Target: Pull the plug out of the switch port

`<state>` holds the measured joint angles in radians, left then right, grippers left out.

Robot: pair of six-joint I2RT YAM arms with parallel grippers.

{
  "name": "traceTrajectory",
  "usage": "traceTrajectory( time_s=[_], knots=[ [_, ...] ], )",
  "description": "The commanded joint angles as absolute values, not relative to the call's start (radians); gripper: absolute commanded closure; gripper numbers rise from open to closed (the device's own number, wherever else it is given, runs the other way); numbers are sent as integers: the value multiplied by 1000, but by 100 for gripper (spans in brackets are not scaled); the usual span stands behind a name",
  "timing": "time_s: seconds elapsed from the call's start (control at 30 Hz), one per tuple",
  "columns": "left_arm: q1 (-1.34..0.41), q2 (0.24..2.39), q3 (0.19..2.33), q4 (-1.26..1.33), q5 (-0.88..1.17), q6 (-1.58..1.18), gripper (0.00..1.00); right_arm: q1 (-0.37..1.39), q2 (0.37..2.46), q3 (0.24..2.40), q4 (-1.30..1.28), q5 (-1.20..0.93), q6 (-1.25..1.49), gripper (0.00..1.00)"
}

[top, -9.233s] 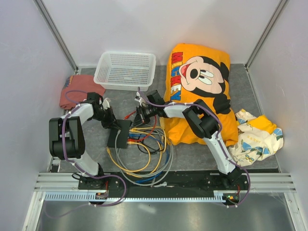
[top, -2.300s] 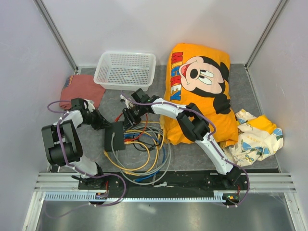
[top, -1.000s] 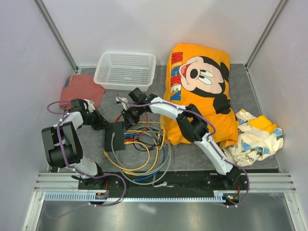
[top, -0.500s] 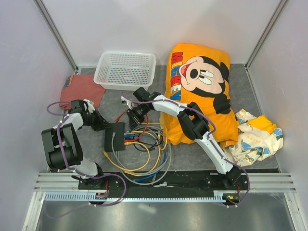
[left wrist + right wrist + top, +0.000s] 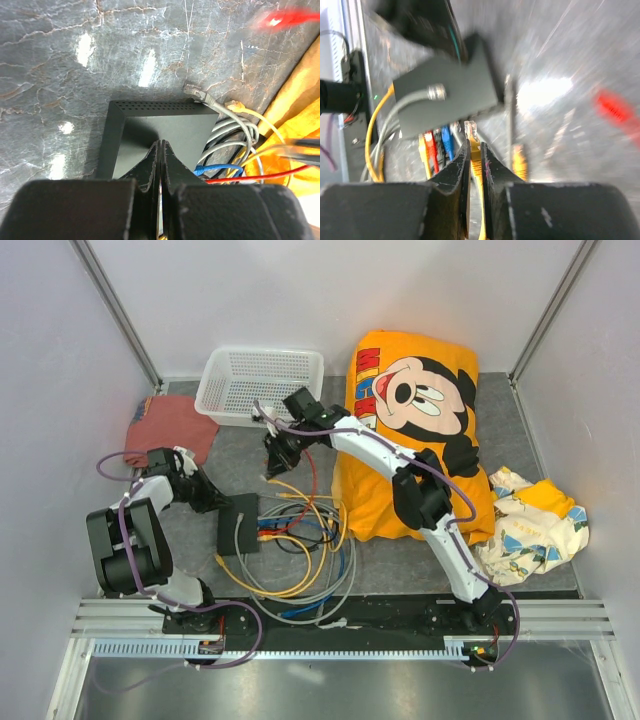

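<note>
The flat black switch (image 5: 238,523) lies on the grey mat, with yellow, red and blue plugs (image 5: 436,145) in the sockets on its right side. My left gripper (image 5: 212,500) is shut and empty, its tips (image 5: 161,144) resting on the switch's top (image 5: 170,125). My right gripper (image 5: 276,454) hangs above the mat between switch and basket. It is shut on a yellow cable just behind its clear-tipped plug (image 5: 472,133), and that plug is out of the switch (image 5: 445,95) and off the mat.
A white mesh basket (image 5: 262,385) stands just behind the right gripper. An orange Mickey pillow (image 5: 410,420) lies to the right, a red cloth (image 5: 168,425) at the left, a patterned cloth (image 5: 535,520) at far right. Tangled cables (image 5: 295,565) spread right of the switch, with loose grey (image 5: 193,92) and yellow (image 5: 234,105) plugs nearby.
My right gripper has pulled back from the switch toward the basket and risen, taking the yellow plug and its cable along. The left gripper and the switch have stayed put.
</note>
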<state>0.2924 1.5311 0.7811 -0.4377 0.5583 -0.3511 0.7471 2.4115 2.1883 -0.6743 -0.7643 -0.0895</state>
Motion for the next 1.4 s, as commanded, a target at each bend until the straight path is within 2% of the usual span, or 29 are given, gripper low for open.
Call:
traceTrajectory(
  time_s=[0.0,0.27,0.4,0.47,0.5,0.53,0.63,0.67,0.8,1.0,1.1,1.17,1.2,1.3,1.37],
  knots=[
    [293,1500,762,-437,514,-354,98,746,2278,2318,-629,-616,-253,100],
    [293,1474,753,-437,520,-359,99,755,2290,2336,-546,-378,-357,100],
    [293,1465,752,-437,520,-362,98,764,2286,2245,-515,-304,-338,100],
    [293,1457,750,-436,522,-362,99,767,2281,2224,-511,-273,-304,88],
    [293,1454,749,-437,520,-362,98,767,2281,2212,-511,-270,-292,77],
    [293,1450,747,-436,520,-362,99,765,2269,2207,-506,-268,-281,58],
    [293,1439,741,-437,520,-357,98,769,2225,2174,-485,-293,-242,40],
    [293,1437,741,-437,509,-353,98,769,2211,2160,-480,-342,-236,39],
    [293,1439,753,-437,492,-344,99,778,2172,2064,-471,-482,-154,38],
    [296,1404,788,-484,468,-339,98,779,2226,1939,-500,-743,-23,46],
    [304,1371,822,-529,427,-319,98,793,2243,1898,-486,-738,-21,51],
    [316,1347,839,-583,390,-318,96,799,2269,1901,-492,-709,-8,57],
    [319,1339,850,-595,373,-314,88,801,2295,1902,-492,-698,-3,62],
    [334,1313,854,-640,292,-310,76,805,2341,1922,-486,-690,37,63],
    [336,1315,842,-653,237,-314,76,810,2364,1954,-479,-683,55,64]
  ],
)
